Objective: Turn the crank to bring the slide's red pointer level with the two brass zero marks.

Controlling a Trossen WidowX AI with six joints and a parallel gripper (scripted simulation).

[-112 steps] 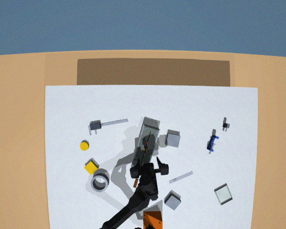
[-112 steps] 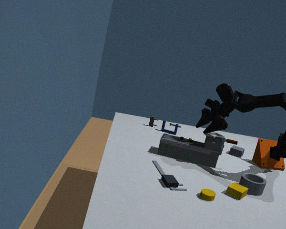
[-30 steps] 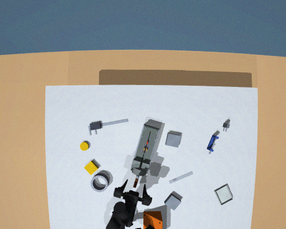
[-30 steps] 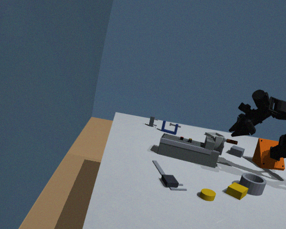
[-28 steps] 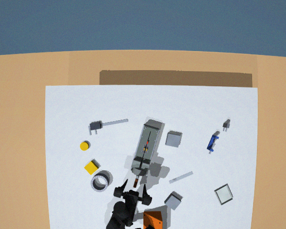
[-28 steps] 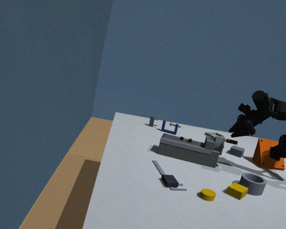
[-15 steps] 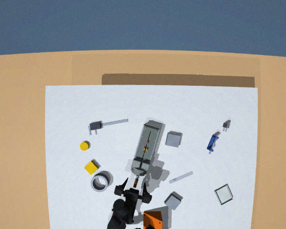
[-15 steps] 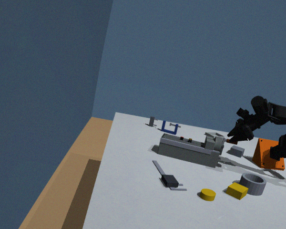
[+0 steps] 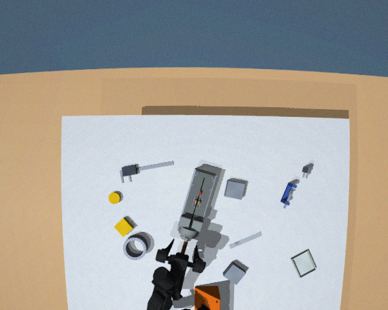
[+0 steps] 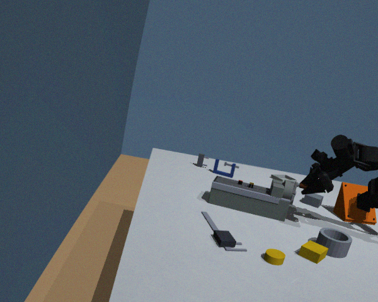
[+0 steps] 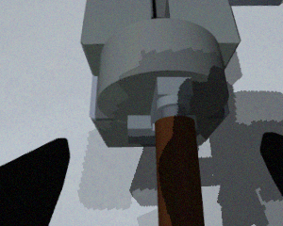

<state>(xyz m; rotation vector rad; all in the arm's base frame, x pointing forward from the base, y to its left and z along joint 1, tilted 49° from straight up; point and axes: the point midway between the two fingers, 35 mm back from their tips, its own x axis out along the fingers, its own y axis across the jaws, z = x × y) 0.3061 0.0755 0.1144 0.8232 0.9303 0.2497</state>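
Note:
The grey machine (image 9: 209,186) (image 10: 247,202) has a slotted top. Its red pointer (image 9: 200,192) (image 10: 240,182) stands off the two brass zero marks (image 9: 196,201) (image 10: 251,184), on the side away from the crank. Pointer and marks are out of the wrist view. The crank's brown handle (image 9: 184,247) (image 10: 303,185) (image 11: 177,174) sticks out from the round grey hub (image 9: 188,232) (image 11: 165,52). My gripper (image 9: 185,243) (image 10: 302,189) (image 11: 167,145) is open, with one finger on either side of the handle and a wide gap to each in the wrist view. The handle's far end is hidden.
A grey ring (image 9: 135,248) (image 10: 334,241) and yellow block (image 9: 123,227) (image 10: 313,251) lie left of the gripper. An orange wedge (image 9: 207,295) (image 10: 351,198) stands beside the arm. Grey blocks (image 9: 235,188) (image 9: 235,272) and a flat bar (image 9: 246,240) lie to the right.

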